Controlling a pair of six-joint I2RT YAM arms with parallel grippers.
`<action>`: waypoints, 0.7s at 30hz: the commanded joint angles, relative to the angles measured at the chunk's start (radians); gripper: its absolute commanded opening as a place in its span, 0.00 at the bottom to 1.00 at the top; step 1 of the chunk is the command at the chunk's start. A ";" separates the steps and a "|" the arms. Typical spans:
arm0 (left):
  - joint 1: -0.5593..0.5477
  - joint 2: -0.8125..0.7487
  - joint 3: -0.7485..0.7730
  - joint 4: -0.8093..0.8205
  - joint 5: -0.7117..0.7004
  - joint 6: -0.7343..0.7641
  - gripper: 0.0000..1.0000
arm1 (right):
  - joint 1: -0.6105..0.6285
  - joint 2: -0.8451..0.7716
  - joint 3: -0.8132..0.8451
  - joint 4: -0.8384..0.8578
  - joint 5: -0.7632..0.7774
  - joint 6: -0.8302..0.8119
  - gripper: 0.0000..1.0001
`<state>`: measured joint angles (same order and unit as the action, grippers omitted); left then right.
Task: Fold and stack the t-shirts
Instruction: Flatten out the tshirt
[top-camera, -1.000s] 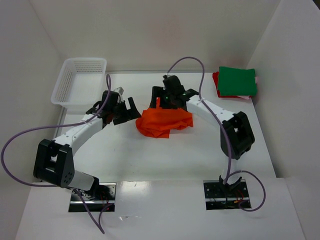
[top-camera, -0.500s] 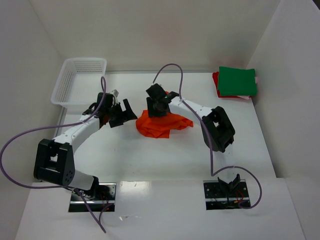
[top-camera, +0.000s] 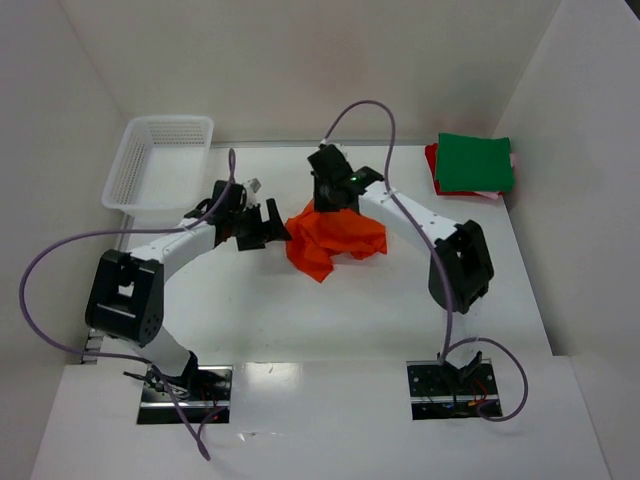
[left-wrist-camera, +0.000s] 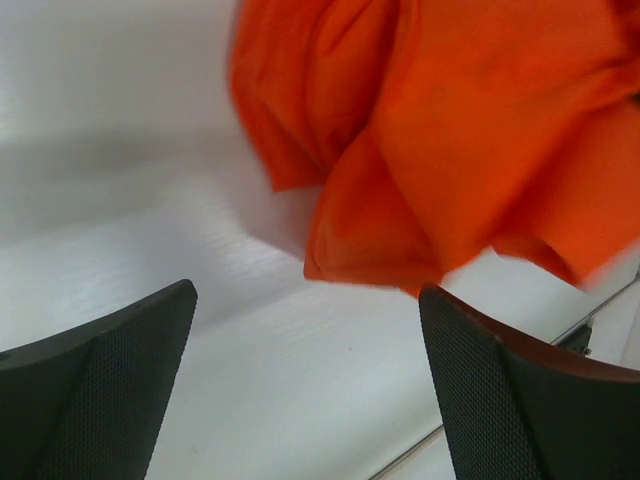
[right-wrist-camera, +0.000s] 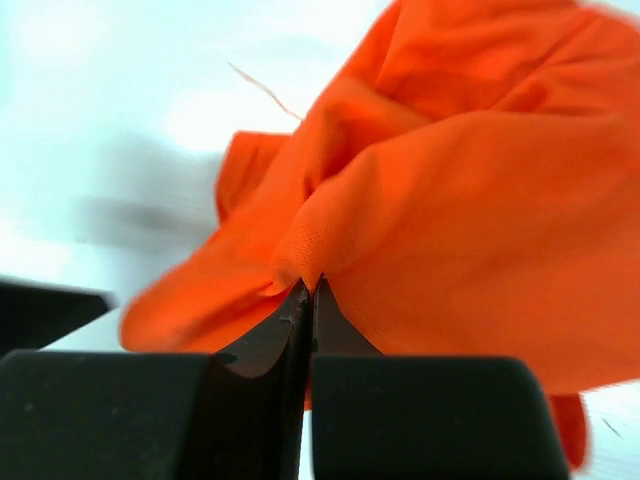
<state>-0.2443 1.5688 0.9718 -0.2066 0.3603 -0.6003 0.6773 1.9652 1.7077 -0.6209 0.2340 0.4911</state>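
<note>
A crumpled bright orange t-shirt (top-camera: 338, 236) lies mid-table, its top pulled up. My right gripper (top-camera: 327, 204) is shut on a pinch of its cloth at the top left; in the right wrist view the jaws (right-wrist-camera: 312, 286) meet on a fold of the orange t-shirt (right-wrist-camera: 460, 210). My left gripper (top-camera: 274, 227) stands open just left of the shirt, low over the table. In the left wrist view its fingers (left-wrist-camera: 100, 390) are wide apart with bare table between them, and the orange t-shirt (left-wrist-camera: 450, 130) hangs just beyond. Folded t-shirts (top-camera: 474, 163) are stacked at the back right, green on top of red.
A white mesh basket (top-camera: 160, 165) stands at the back left, behind the left arm. White walls close in the table on the left, the back and the right. Purple cables loop above both arms.
My right gripper went from open to shut on the orange t-shirt and drew its top up. The left gripper moved right, closer to the shirt's left edge, still open.
</note>
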 joint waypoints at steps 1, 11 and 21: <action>-0.033 0.068 0.114 0.073 0.014 0.057 0.98 | -0.039 -0.191 -0.031 0.061 -0.053 -0.008 0.02; -0.107 0.185 0.226 0.136 0.028 0.048 0.76 | -0.039 -0.249 -0.164 0.118 -0.159 -0.022 0.05; -0.138 0.160 0.212 0.216 -0.046 0.079 0.03 | -0.039 -0.291 -0.201 0.161 -0.205 -0.022 0.06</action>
<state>-0.3859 1.7527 1.1584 -0.0402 0.3374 -0.5491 0.6308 1.7260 1.5162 -0.5198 0.0456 0.4770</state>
